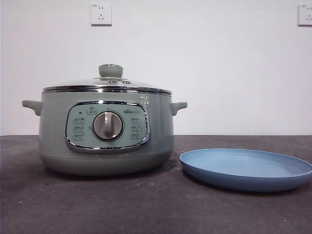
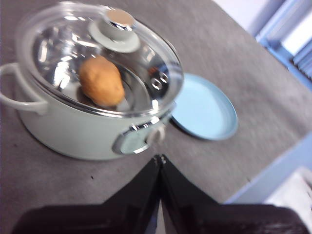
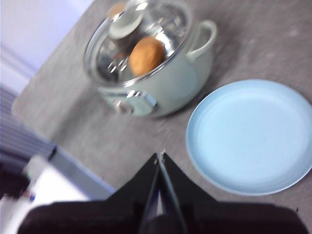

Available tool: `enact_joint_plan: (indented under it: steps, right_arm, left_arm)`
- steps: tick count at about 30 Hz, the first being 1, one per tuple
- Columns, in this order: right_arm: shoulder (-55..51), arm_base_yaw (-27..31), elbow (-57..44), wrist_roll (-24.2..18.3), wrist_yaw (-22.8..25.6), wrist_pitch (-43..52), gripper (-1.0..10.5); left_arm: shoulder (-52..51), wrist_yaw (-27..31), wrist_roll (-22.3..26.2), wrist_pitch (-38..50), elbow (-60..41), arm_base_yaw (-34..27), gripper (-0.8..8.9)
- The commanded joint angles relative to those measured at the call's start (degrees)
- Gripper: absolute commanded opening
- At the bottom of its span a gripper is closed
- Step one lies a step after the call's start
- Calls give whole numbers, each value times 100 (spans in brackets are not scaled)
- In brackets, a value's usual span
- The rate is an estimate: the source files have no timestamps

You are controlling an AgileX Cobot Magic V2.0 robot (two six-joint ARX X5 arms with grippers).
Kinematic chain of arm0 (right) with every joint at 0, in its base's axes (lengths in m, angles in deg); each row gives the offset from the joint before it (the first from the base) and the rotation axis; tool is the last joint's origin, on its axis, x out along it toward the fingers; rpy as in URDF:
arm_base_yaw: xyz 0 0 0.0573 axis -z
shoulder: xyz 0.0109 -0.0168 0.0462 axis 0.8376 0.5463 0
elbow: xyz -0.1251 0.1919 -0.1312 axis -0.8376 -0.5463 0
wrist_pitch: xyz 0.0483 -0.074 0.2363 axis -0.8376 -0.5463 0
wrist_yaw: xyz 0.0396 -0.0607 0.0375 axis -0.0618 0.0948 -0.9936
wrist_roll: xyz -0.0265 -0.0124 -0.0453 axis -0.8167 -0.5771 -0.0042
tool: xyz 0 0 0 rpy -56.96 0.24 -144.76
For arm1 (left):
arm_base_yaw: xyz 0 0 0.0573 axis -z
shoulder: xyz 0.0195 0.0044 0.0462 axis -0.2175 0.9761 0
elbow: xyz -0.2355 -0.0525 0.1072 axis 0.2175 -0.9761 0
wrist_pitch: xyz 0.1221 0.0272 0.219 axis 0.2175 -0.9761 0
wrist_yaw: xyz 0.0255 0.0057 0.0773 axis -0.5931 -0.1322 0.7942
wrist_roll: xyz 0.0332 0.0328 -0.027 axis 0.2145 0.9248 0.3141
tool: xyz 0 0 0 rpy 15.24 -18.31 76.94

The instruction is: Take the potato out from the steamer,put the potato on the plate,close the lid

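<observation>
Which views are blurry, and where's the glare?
Front view: sharp, with a bright highlight on the steamer panel's chrome rim. Left wrist view: soft, with reflections across the lid partly veiling the potato. Right wrist view: blurriest; lid glare, plate edges smeared.

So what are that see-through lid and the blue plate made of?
The lid looks like clear glass: the potato shows through it, and bright glints sit on it. Its rim looks like chrome. The plate is matte light blue with no sharp reflections, perhaps plastic or glazed ceramic; the look leaves that open.
</observation>
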Motion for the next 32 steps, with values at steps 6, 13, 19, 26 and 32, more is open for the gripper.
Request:
enact_joint_plan:
  steps: [6, 13, 19, 26, 32]
  right_arm:
    - [162, -339, 280, -542, -7, -417, -1]
    - [160, -339, 280, -457, -4, -404, 431]
    - [160, -339, 280, -369, -7, -402, 679]
    - [160, -339, 280, -367, -7, -402, 659]
    - [160, -339, 280, -361, -4, -367, 660]
  left_arm:
    - [131, -74, 544, -328, 431, 107, 1]
    - [131, -66, 474, -365, 577, 107, 640]
    - [138, -63, 472, -302, 597, 107, 638]
    - [356, -48, 291, 103, 603, 162, 637]
    - [874, 92, 50, 564, 752, 413, 634]
